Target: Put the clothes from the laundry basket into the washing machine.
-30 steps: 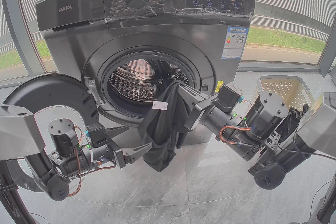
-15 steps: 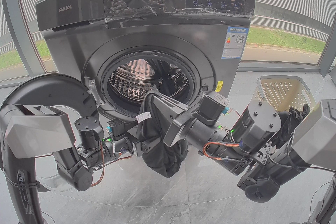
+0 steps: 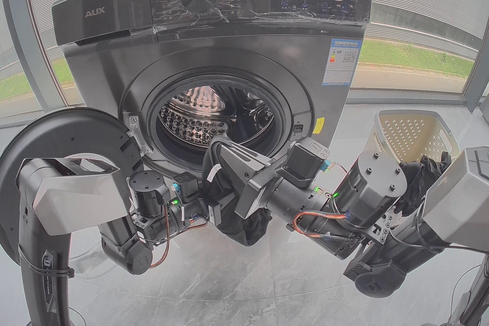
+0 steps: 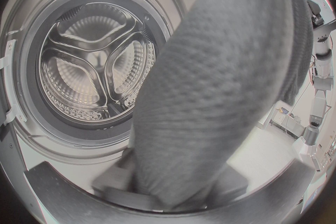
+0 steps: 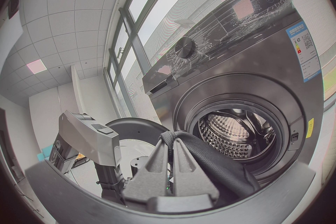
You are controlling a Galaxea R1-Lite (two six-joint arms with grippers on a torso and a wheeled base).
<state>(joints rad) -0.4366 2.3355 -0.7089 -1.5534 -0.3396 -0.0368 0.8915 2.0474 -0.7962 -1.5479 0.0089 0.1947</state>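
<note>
Head view, right claw (image 3: 218,144) clamped on garment (image 3: 248,231) at washer (image 3: 229,47) mouth, left claw (image 3: 220,207) buried in it, grip unclear, basket (image 3: 412,114) right

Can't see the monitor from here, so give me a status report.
Right gripper shut on black garment, before drum. Left gripper open, astride garment. Door open, nothing blocking.

**Black garment held at the open washer**

The black garment (image 3: 239,227) hangs bunched just in front of the washing machine (image 3: 214,52). Its top edge is pinched in the closed right end effector (image 3: 220,142), and a white tag (image 3: 214,172) shows on its side. The machine is dark grey, its round door (image 3: 66,138) swung wide to the left and its steel drum (image 3: 201,115) in plain sight. The cream laundry basket (image 3: 412,131) stands to the machine's right, with more dark clothes (image 3: 425,171) heaped over its near rim.
</note>
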